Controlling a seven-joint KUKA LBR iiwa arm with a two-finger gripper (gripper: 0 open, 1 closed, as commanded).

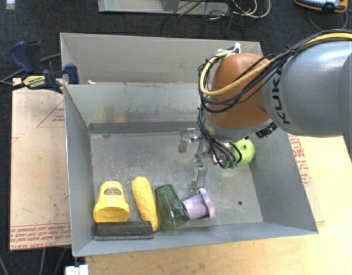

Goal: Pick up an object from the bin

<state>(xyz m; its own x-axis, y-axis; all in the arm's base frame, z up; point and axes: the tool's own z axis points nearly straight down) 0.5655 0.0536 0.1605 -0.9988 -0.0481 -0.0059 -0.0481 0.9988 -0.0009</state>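
- Starting at the front left of the bin [78, 153], we see a yellow cup [111, 202], a corn cob [143, 198] and a dark block [124, 230], all well apart from the tool.
- Next lie a green tumbler [171, 207] and a purple cup [197, 205], touching; we would avoid that crowded pair.
- Our gripper [193, 156] hangs over bare floor, jaws spread, pinching nothing.
- Just to its right sits a lime ball [243, 152], alone. We judge it the cleanest pick: centre over it, descend, close gently, since it may roll.
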